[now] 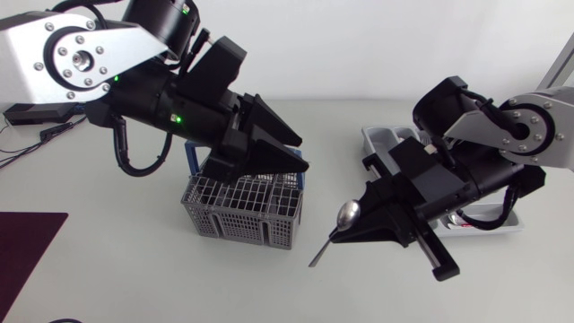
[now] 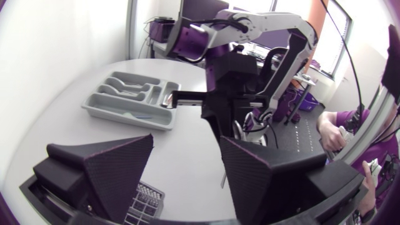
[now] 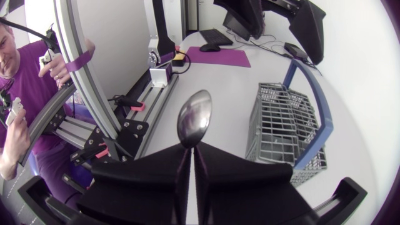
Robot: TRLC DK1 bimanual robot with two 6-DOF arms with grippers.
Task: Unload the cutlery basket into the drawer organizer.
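The grey wire cutlery basket (image 1: pixel 242 213) with a blue handle (image 1: pixel 191 157) stands left of the table's middle. My left gripper (image 1: pixel 273 148) hangs just above the basket, open, with nothing between its fingers (image 2: pixel 119 172). To the basket's right, my right gripper (image 1: pixel 363 224) is shut on a metal spoon (image 1: pixel 346 213); its bowl points up and its handle slants down toward the table. In the right wrist view the spoon's bowl (image 3: pixel 194 119) sticks out from the closed fingers, with the basket (image 3: pixel 284 125) beside it. The grey drawer organizer (image 1: pixel 384 137) lies behind my right arm, partly hidden.
A dark purple mat (image 1: pixel 27 247) lies at the table's left front edge. The left wrist view shows the organizer (image 2: pixel 131 100) with several compartments and some cutlery in it. A corner of the basket (image 2: pixel 147 200) lies under the left gripper.
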